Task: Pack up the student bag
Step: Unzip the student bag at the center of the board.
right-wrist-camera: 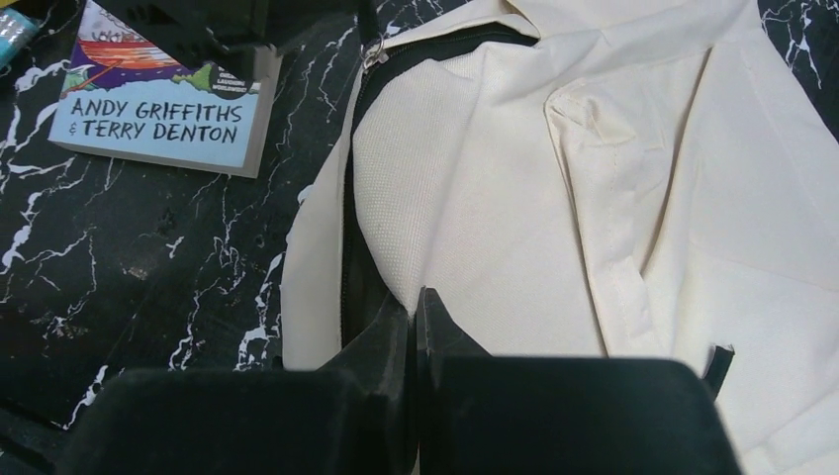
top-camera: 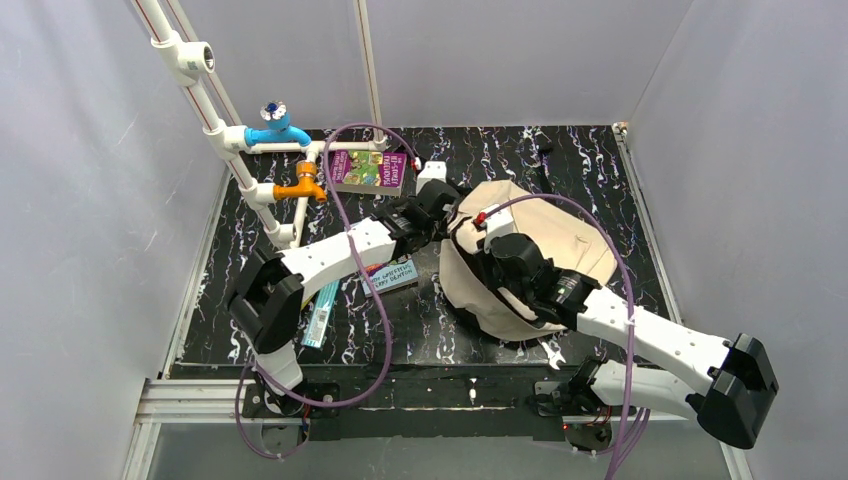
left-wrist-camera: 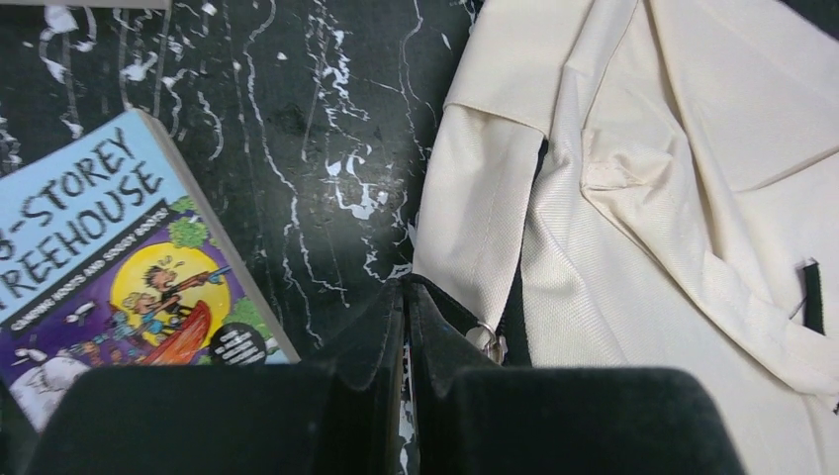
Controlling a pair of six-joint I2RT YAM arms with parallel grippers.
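The left end effector [left-wrist-camera: 404, 292] is nearly closed, its tips at the bag's [left-wrist-camera: 633, 198] zip edge, just beside a metal pull ring [left-wrist-camera: 485, 338]; it most likely pinches something thin. The right end effector [right-wrist-camera: 414, 302] is also closed, nipping a fold of the bag's fabric next to the zip [right-wrist-camera: 348, 228]. The bag lies right of the middle of the desk [top-camera: 600, 160]. A book [left-wrist-camera: 99, 257] lies just left of it, toward the near edge.
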